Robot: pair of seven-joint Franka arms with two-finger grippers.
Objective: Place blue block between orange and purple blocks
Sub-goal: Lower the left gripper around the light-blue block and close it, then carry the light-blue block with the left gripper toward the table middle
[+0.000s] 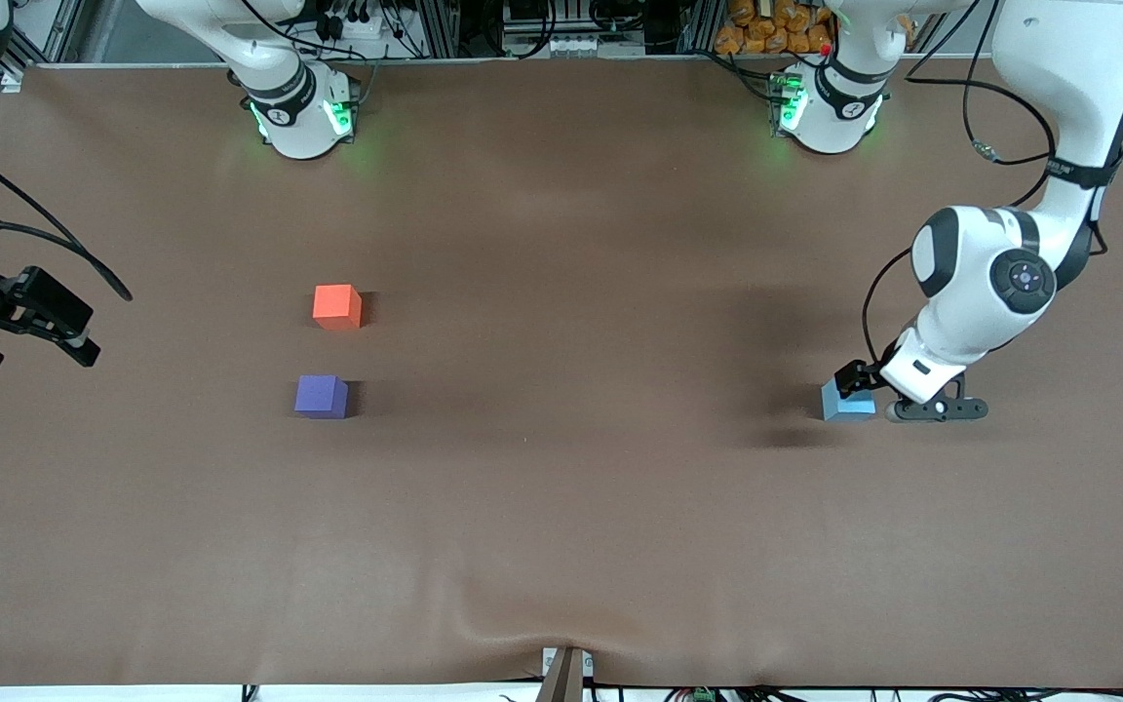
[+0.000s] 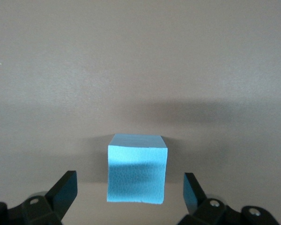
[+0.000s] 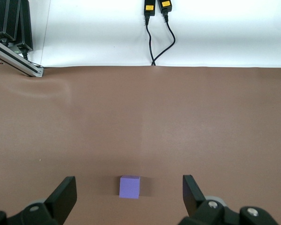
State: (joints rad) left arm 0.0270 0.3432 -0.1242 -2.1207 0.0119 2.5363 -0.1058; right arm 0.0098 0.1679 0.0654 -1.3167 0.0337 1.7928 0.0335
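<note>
Spread wide beneath two white arms: a brown worktop point(image 1: 561, 507), creased along the edge nearest the front camera. Bent low at its own end of the worktop, the left arm, with the left claw point(image 1: 864, 390) above the blue block point(image 1: 848, 404), fingers point(image 2: 64, 190) spread apart on either side of the cube and clear of its faces in the left wrist view, nothing gripped. Waiting at the right arm's end of the worktop, the right claw point(image 1: 30, 341), hanging over the brown surface with fingers point(image 3: 65, 193) parted and nothing between them, the purple block point(image 3: 129, 187) lying on the worktop in line with the gap. Resting flat on the worktop toward the left arm's end, the blue block point(image 2: 136, 168), well apart from the other two cubes. Sitting toward the right arm's end, the orange block point(image 1: 337, 306) and the purple block point(image 1: 321, 397), near each other with bare worktop between them, the orange one farther from the front camera, the purple one nearer. Plugged in along the white strip past the worktop's edge in the right wrist view: two black cables point(image 3: 155, 33).
</note>
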